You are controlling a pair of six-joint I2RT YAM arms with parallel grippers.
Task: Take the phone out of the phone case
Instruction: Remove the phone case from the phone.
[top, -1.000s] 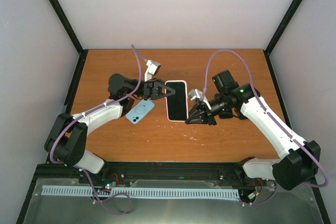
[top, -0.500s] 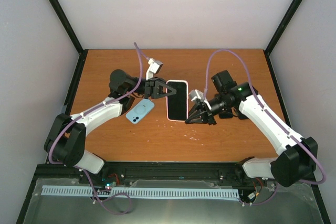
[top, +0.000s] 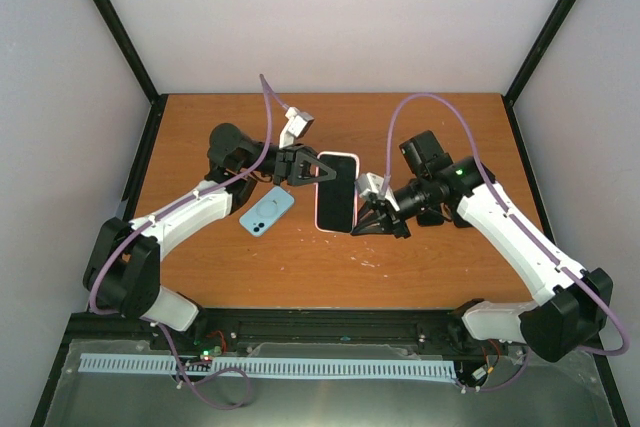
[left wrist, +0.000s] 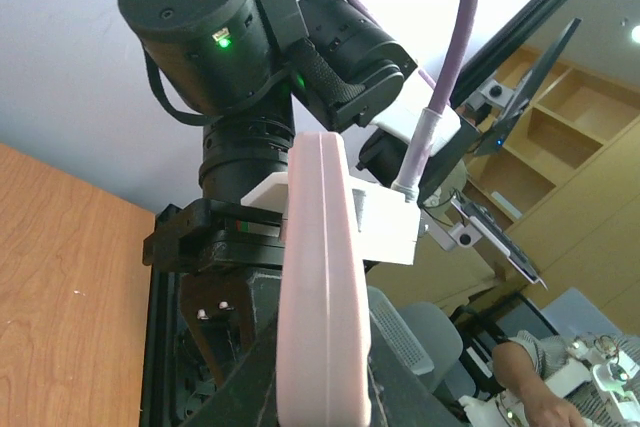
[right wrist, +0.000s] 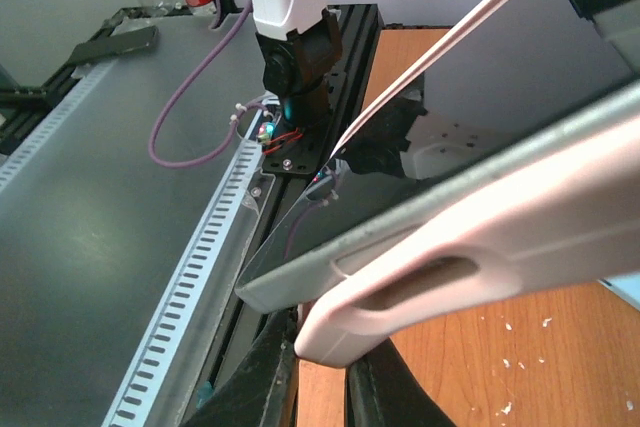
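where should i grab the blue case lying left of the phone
Across its two long edges near the middle, coming straight down from above. The blue case lies flat and slanted on the table, so the jaws would likely need turning to match that slant.

The table [top: 250,277] is brown wood with a black edge. A light blue flat thing [top: 266,211] with a white ring on it lies on the wood, left of the middle. A few tiny white crumbs [top: 372,265] lie nearer the front.
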